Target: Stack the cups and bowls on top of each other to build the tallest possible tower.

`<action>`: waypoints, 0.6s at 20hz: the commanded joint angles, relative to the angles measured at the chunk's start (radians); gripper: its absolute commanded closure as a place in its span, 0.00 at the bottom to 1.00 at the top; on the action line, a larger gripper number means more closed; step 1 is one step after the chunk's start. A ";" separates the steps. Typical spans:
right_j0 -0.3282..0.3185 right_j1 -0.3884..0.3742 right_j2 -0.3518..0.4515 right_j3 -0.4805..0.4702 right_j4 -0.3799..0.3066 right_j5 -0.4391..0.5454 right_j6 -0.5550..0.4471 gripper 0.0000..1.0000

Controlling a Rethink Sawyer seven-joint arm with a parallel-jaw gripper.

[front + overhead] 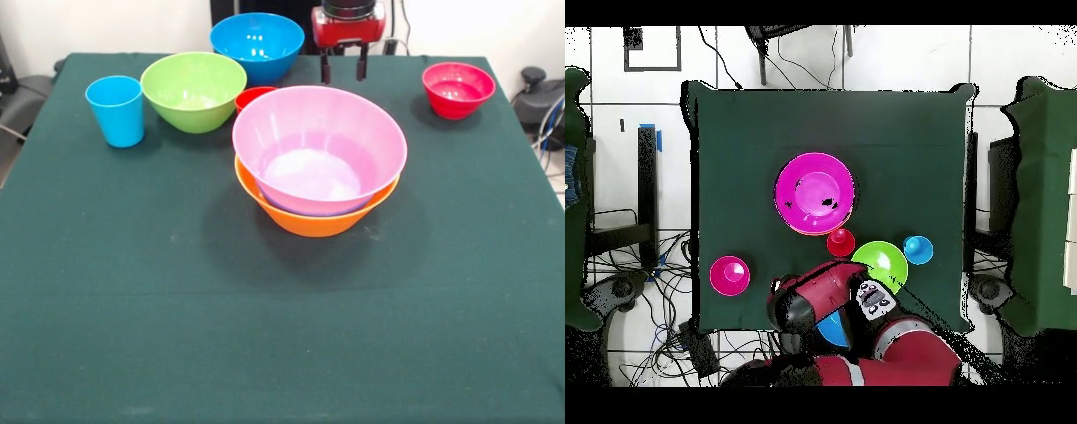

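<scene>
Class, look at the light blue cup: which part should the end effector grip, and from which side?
Grip the light blue cup by its rim wall from straight above. It stands upright, mouth open, apart from the lime green bowl, so one finger likely fits inside.

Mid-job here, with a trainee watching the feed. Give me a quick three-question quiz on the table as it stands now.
1. True or false: the pink bowl sits nested in the orange bowl.
2. What stands beside the green bowl, at the table's edge?
A. blue cup
B. yellow plate
C. purple cup
3. Fill in: the claw hangs open and ____, holding nothing.

Key: 1 true; 2 A; 3 empty. The small red bowl stands alone, apart from the tower.
</scene>
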 commanded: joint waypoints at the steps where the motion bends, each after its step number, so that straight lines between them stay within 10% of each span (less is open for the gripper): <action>1: -0.023 -0.006 0.048 -0.047 -0.065 0.078 -0.094 0.00; 12: -0.175 -0.014 0.031 0.057 -0.196 0.002 -0.121 0.00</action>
